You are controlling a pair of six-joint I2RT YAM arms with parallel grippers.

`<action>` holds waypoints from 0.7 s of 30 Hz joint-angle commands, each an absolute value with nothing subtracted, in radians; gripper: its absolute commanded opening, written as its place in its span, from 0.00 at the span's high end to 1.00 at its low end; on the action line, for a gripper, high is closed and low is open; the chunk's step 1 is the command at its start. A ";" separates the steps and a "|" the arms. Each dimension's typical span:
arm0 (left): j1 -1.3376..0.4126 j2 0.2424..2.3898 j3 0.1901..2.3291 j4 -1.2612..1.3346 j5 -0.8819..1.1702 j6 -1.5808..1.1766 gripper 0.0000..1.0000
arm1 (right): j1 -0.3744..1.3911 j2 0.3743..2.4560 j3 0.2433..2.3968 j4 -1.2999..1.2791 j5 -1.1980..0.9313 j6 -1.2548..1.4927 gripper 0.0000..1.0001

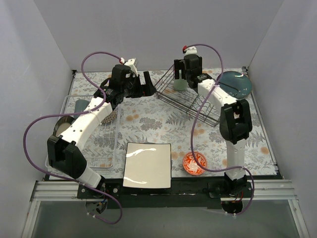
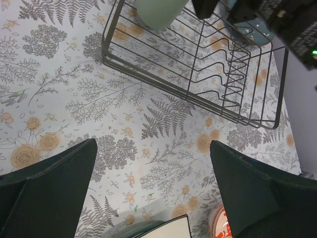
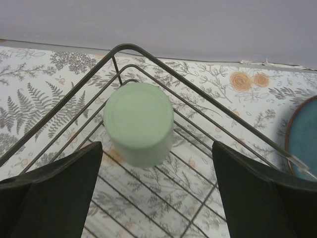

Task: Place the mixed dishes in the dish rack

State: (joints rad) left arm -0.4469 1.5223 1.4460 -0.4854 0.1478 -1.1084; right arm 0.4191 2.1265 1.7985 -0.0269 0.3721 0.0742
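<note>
Green cup (image 3: 139, 124) in dish rack (image 1: 190, 99) corner | right gripper (image 3: 157, 148) spread wide, empty, flanking it

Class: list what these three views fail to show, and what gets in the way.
1. Top view: whatever lies in the pale wire tray is partly under the left arm.
2. Left wrist view: the green cup is cut by the top edge, the red bowl by the bottom edge.
3. Right wrist view: the teal plate is cut by the right edge.
</note>
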 commanded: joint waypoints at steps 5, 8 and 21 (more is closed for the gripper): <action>-0.443 1.468 1.427 -0.492 0.170 -1.039 0.02 | 0.417 1.807 1.714 -0.279 0.344 0.138 0.02; -0.445 1.488 1.417 -0.494 0.316 -1.029 0.02 | 0.416 1.694 1.639 -0.372 0.301 0.204 0.03; -0.825 1.601 1.344 -0.454 0.526 -0.861 0.14 | 0.325 1.121 1.126 -0.552 0.268 0.425 0.09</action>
